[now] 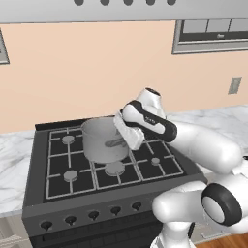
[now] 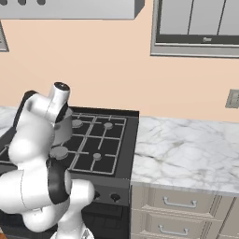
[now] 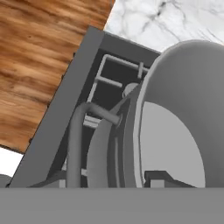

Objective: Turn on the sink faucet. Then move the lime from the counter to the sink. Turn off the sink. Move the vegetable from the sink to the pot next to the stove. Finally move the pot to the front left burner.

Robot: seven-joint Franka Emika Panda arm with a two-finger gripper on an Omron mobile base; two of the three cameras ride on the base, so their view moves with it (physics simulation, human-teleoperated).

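The grey steel pot (image 1: 100,140) is over the middle of the black stove (image 1: 36,167), just behind a front burner cap. My gripper (image 1: 122,141) reaches down from the right and is shut on the pot's right rim, by its side handle (image 3: 78,131). In the hand view the rim (image 3: 136,131) runs between my fingers, and one fingertip (image 3: 154,176) is inside the pot. The front left burner (image 1: 70,175) is bare, to the pot's lower left. In the right base view my arm hides most of the pot (image 2: 65,131). The lime, sink and faucet are out of view.
White marble counter (image 2: 186,149) flanks the stove on both sides, over beige drawers (image 2: 177,203). A row of knobs (image 1: 92,214) lines the stove front. A range hood (image 1: 97,9) hangs above. Wood floor (image 3: 39,57) lies beyond the stove's edge.
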